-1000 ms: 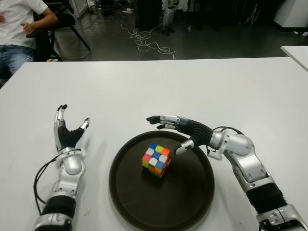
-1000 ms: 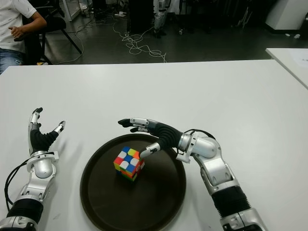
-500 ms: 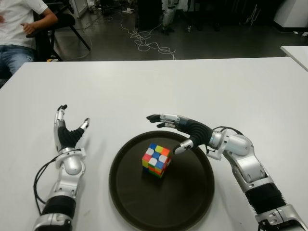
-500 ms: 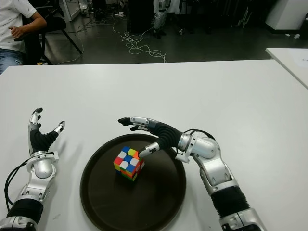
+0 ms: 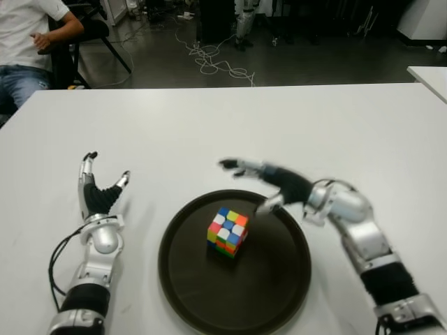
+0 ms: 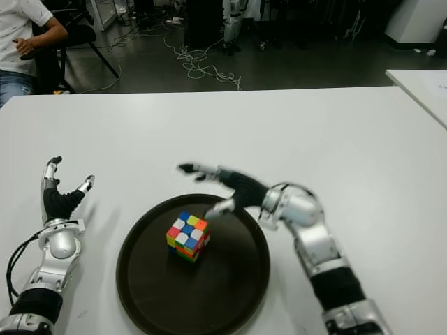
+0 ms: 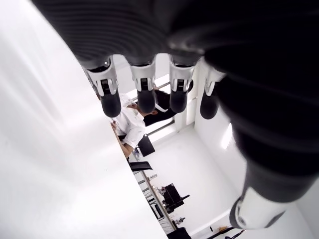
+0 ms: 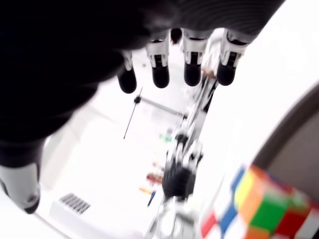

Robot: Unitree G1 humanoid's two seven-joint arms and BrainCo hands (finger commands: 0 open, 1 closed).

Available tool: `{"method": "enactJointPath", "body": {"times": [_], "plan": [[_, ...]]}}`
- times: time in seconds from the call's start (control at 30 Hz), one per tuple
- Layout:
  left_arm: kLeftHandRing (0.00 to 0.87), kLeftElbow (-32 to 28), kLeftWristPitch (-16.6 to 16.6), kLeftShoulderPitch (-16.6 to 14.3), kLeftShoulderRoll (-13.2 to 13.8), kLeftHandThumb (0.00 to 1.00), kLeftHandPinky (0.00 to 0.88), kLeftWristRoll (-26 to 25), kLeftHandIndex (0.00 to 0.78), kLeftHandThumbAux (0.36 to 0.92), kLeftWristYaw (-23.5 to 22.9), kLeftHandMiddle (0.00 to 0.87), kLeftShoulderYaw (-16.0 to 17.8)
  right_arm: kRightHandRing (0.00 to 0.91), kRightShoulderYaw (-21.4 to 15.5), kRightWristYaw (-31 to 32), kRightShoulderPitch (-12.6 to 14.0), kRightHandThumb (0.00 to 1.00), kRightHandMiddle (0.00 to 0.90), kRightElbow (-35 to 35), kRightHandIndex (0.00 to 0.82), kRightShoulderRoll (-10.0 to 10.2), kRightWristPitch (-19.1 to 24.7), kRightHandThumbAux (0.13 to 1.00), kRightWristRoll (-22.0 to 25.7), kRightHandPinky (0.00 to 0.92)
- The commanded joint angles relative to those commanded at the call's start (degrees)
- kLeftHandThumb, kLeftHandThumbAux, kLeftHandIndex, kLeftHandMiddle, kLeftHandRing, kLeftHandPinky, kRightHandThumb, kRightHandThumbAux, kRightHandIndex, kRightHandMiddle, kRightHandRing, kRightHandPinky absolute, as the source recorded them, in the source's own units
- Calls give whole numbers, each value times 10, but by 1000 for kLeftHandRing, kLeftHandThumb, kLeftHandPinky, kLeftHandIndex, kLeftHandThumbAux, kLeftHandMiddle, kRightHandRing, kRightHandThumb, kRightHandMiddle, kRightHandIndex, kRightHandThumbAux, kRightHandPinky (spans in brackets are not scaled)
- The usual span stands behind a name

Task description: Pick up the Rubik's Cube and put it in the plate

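the left hand (image 5: 100, 197) shows left of the plate (image 5: 192, 293) on the white desk (image 5: 209, 125), fingers spread, empty. the rubik's cube (image 5: 228, 232) sits inside the plate. the right hand (image 5: 269, 187), released and empty, hovers just beside the cube.

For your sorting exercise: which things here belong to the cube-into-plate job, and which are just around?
Job:
Rubik's Cube, lying in the plate
dark round plate
right hand, open above the plate's far rim

Just around:
left hand, open, left of the plate
white table
seated person
floor cables
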Motion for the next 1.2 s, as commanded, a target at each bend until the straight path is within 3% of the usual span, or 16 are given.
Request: {"method": "enactJointPath", "body": {"times": [0.2,0.33,0.5,0.6,0.77,1.03,1.2], "plan": [[44,-5,1,1,0,0,38,0,30,747,-1,54,0,0,-52,-21,-52,0,0,131,0,-28,-54,626,11,0],[34,-2,3,-2,1,0,34,0,30,746,-2,45,0,0,-91,-60,-56,0,0,189,0,-52,-90,625,4,0],[34,-1,3,-1,2,0,33,2,32,744,-1,45,0,0,-103,-122,-65,0,0,243,0,-43,-123,653,-15,0],[39,0,2,-1,5,0,37,4,32,740,-1,49,-1,0,-112,-192,-85,0,0,300,0,-36,-148,669,-37,0],[58,26,-8,-10,12,0,68,1,28,732,-4,58,1,0,-120,-266,-90,0,0,338,0,-34,-173,694,-58,0],[61,41,-30,-10,22,0,70,-4,35,695,-14,63,2,0,-126,-407,-92,0,0,380,14,-9,-172,708,-93,0],[41,45,-40,-8,28,0,51,-1,32,687,-18,48,1,0,-123,-459,-87,0,0,389,22,2,-166,716,-106,0]]}}
